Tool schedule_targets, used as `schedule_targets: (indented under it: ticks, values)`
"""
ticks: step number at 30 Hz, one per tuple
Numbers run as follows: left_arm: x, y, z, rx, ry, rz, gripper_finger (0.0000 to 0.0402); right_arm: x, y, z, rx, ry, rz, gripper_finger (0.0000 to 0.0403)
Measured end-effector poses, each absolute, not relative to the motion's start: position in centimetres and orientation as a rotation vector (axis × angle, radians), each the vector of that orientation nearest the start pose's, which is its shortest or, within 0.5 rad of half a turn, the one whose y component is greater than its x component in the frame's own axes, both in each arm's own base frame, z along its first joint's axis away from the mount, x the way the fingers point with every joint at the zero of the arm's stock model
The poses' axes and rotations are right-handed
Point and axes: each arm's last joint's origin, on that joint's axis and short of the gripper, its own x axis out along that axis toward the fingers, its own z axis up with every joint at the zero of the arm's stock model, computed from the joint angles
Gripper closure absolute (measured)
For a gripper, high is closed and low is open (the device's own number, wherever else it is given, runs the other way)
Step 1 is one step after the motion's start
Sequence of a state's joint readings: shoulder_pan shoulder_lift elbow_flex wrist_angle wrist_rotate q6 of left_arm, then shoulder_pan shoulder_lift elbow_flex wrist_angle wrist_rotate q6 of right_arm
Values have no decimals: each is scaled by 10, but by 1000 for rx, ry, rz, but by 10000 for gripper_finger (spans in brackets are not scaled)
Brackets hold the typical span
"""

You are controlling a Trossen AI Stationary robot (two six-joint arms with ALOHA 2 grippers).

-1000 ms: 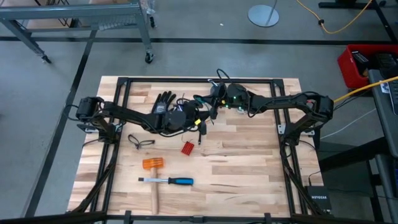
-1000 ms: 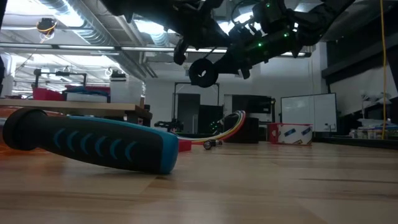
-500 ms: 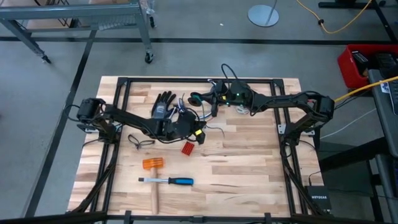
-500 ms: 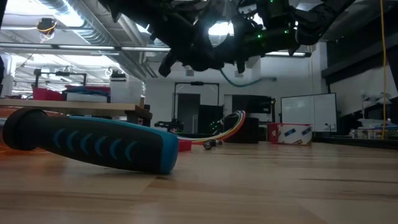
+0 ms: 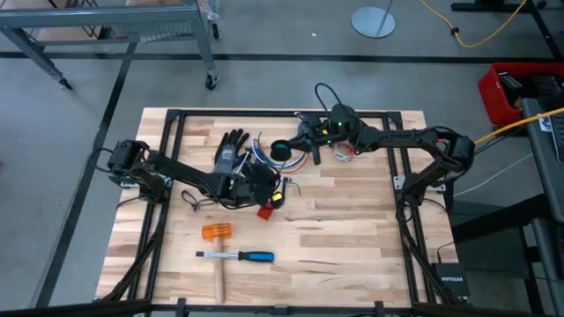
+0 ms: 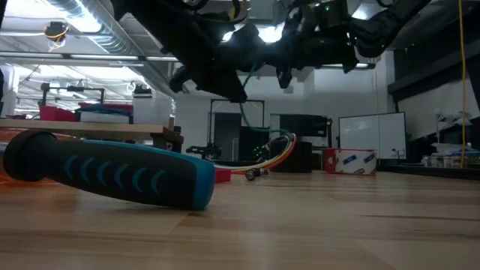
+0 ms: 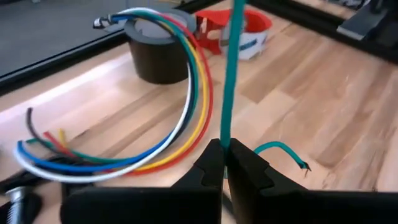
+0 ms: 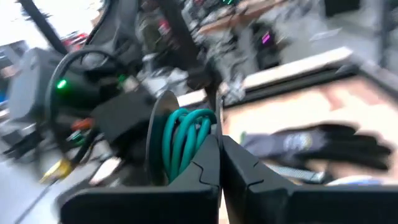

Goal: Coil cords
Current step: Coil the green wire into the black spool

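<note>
A thin green cord (image 7: 231,68) runs taut between my two grippers; it also shows in the low view (image 6: 242,121). My left gripper (image 7: 224,149) is shut on it near the table's middle (image 5: 271,192). My right gripper (image 8: 219,143) is shut at a green coil (image 8: 183,142) beside a dark disc (image 5: 280,150), farther back. A bundle of blue, white, green, yellow and red cords (image 7: 180,106) lies curved on the table by a black tape roll (image 7: 158,53) and a red tape ring (image 7: 239,31). My left gripper pinches the green cord near its free end (image 7: 226,142) between its two fingertips. The cord rises taut from the fingers, and the short free end (image 7: 283,149) curls off to one side above the wood. My right gripper is shut with several loops of the green cord (image 8: 186,134) right at its fingertips, lifted clear of the table. The picture is blurred and the fingers hide the place of contact, so the exact hold cannot be told.
A black glove (image 5: 231,145) lies at the far left of the work area. A small red piece (image 5: 266,210), safety glasses (image 5: 201,200), an orange-headed mallet (image 5: 217,232) and a blue-handled screwdriver (image 5: 242,256) lie nearer the front edge.
My left gripper has gone toward the table's near edge and a little left, keeping its hold on the green cord. My right gripper has turned about at the far side, and the dark disc now faces up. The cord between them has been drawn out.
</note>
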State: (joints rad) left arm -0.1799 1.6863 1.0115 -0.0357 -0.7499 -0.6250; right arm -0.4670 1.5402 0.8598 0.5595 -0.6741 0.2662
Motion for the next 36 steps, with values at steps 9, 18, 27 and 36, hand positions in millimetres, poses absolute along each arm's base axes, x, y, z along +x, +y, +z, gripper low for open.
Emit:
schedule_targets:
  ticks: [9,18,27,36]
  values:
    - [339,-43,196,-256,495,759,401,285,-145,231,423,294,427,402]
    - [340,-32,197,-308,468,797,401,276,-139,209,383,467,398,402]
    - [339,-10,211,-647,449,725,401,274,-137,201,278,560,275,402]
    - [340,21,208,-950,539,607,401,292,-105,197,-58,671,109,402]
